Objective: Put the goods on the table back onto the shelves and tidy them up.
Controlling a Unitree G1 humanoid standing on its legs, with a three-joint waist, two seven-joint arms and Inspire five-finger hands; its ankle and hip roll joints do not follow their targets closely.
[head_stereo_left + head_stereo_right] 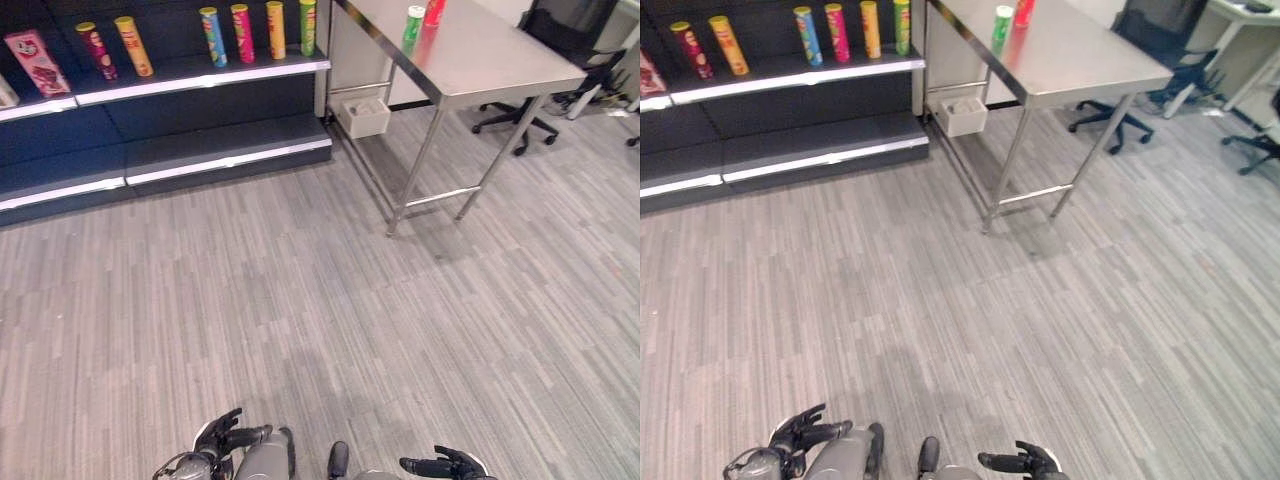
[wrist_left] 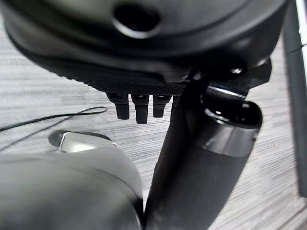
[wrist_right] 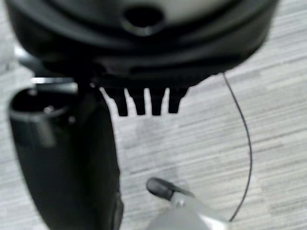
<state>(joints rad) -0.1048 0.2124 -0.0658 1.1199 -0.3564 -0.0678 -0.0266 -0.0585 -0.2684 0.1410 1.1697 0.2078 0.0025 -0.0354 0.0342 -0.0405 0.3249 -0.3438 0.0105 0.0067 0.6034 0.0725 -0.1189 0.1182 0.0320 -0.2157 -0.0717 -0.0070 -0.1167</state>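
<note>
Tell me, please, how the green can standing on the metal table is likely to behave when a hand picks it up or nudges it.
The green can is tall and narrow and stands upright on the table, so a sideways nudge would probably tip it. Being round, it would likely roll once down. The red can stands close beside it and might get knocked.

The shelves (image 1: pixel 200 75) stand ahead of me to the left, the table (image 1: pixel 480 60) ahead to the right, its near end reaching out over the floor (image 1: pixel 320 300). Six tubes (image 1: pixel 243 33) stand upright in a row on the upper shelf, with a packet (image 1: pixel 36 62) left of them. Two tubes (image 1: pixel 413 24) stand on the table's far part, close together. A box (image 1: pixel 365 115) sits on the floor under the table, beside the shelf end. Office chairs (image 1: pixel 560 60) stand behind the table, to the right.

My left hand (image 1: pixel 228 432) and right hand (image 1: pixel 445 465) hang low, near me, apart from everything.
</note>
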